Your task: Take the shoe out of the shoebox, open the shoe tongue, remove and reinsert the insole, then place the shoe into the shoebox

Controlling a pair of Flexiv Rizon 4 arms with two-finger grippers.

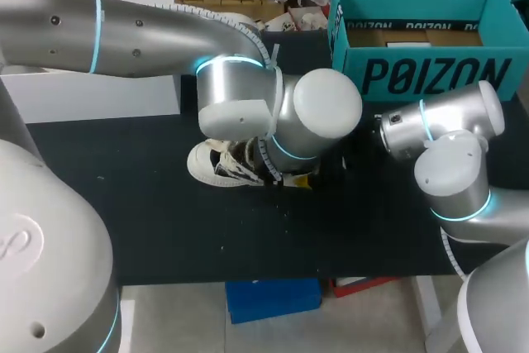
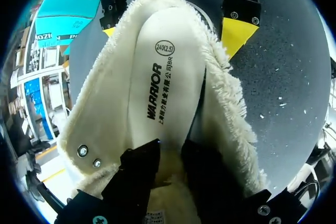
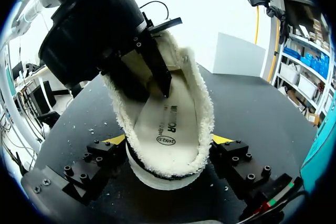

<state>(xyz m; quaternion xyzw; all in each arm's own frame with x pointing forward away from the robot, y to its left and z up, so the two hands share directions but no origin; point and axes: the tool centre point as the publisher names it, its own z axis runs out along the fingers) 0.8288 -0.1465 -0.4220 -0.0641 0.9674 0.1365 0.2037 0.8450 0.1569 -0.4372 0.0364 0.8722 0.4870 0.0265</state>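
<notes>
- The black counter [image 1: 165, 237] filled the head view. A broad stretch of it lay between the shoe [image 1: 207, 163] and the 6 o'clock edge, and more ran toward 9 o'clock.
- The left arm [image 1: 124, 35] spanned from 10 o'clock to the counter's middle. There it bent down and hid much of the shoe from above.
- The right arm [image 1: 450, 163] stood at 4 o'clock with its wrist pointing toward 9 o'clock, near the front wall of the shoebox [image 1: 430, 76].
- The teal shoebox sat lidless at 1 o'clock by the far edge, well apart from the shoe.
- The white shoe sat outside the box at mid-counter, toe toward 9 o'clock, its fleece-lined mouth spread wide.
- The right gripper [image 3: 169, 140] had its jaws clamped on the shoe's heel end, one yellow tip against each side.
- The left gripper [image 2: 169, 153] was down inside the shoe's mouth, on the insole [image 2: 168, 87]. I could not tell whether its jaws were clenched or released.
- The insole lay flat inside the shoe, with fleece rising around its edges.
</notes>
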